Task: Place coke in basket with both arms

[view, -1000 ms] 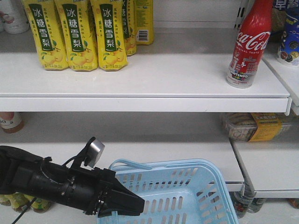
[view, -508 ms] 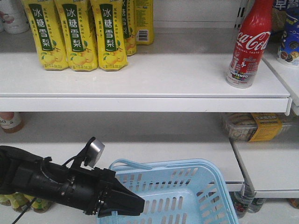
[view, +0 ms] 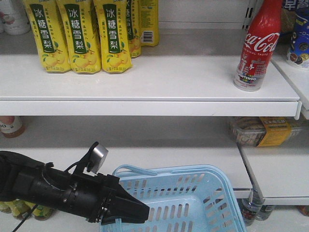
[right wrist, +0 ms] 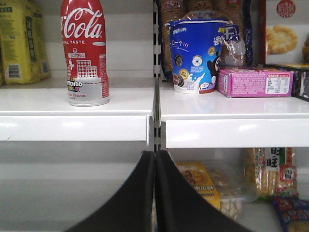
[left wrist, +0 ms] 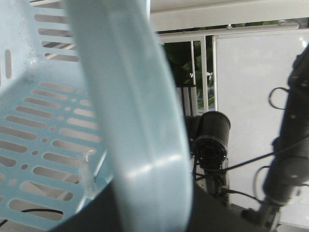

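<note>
standing on upper shelf [view: 145, 82]: 1 coke [view: 254, 48]; left hand [view: 140, 212] clamped on 1 basket [view: 174, 170], right hand [right wrist: 155, 155] w/ tips together.

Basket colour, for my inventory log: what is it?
Light blue; the basket shows best in the front view.

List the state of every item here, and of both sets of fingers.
Coke: upright on the shelf, untouched.
Basket: gripped at its left edge, nothing seen inside.
Left gripper: fingers shut on the basket.
Right gripper: fingers shut, empty.
Pear drinks: upright on the shelf.
</note>
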Tool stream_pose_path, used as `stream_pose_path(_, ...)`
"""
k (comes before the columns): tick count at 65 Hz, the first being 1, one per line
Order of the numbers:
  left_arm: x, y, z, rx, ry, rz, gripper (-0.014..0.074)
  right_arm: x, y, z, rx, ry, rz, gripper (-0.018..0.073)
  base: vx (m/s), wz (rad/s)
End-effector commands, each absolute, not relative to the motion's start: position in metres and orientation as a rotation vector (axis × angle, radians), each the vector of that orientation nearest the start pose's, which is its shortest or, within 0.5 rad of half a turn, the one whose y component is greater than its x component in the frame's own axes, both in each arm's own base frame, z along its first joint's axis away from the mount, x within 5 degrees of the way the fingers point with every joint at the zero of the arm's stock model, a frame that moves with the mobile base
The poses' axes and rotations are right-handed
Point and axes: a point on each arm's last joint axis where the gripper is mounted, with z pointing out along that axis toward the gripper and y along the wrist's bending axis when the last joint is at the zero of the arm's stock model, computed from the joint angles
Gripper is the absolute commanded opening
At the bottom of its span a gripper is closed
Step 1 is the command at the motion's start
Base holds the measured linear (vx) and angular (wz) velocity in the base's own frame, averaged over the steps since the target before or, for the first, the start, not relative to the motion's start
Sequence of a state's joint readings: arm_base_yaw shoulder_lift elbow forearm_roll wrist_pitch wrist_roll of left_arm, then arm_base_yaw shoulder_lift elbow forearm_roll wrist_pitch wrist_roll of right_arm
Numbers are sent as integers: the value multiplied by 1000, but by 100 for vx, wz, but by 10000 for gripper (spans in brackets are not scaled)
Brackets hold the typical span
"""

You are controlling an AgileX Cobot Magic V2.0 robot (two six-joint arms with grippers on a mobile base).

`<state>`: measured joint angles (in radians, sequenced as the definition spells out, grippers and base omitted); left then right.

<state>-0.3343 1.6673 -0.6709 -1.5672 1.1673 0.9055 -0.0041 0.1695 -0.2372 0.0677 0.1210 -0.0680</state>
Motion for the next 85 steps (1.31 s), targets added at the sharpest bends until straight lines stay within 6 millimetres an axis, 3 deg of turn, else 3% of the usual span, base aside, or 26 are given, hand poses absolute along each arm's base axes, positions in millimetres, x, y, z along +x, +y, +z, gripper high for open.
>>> stream_pose_path(1, 217, -167, 212, 169, 2408, -1981, -6, 75, 0, 300, -40, 1626, -37, -10, 0, 0)
stream_pose_path(9, 217, -167, 212, 169, 2408, -1981, -6, 92, 0, 312, -62, 1748, -45, -10, 0, 0)
stream_pose_path(23, 217, -167, 212, 167, 2407, -1982, -6, 110, 0, 314, -44, 1749, -28, -10, 0, 0)
stream_pose_path(49, 217, -167, 212, 167, 2407, -1982, -6, 114, 0, 320, -39, 1679, -34, 37, 0, 0)
stream_pose_path(61, 217, -167, 212, 167, 2407, -1982, -6, 114, 0, 321, -38, 1674, -34, 200, 0, 0)
stream_pose_path(75, 217, -167, 212, 167, 2407, -1982, -6, 114, 0, 321, -38, 1674, -34, 479, 0, 0)
stream_pose_path(85, 217, -167, 212, 167, 2407, -1982, -6, 114, 0, 321, -38, 1669, -34, 620, 0, 0)
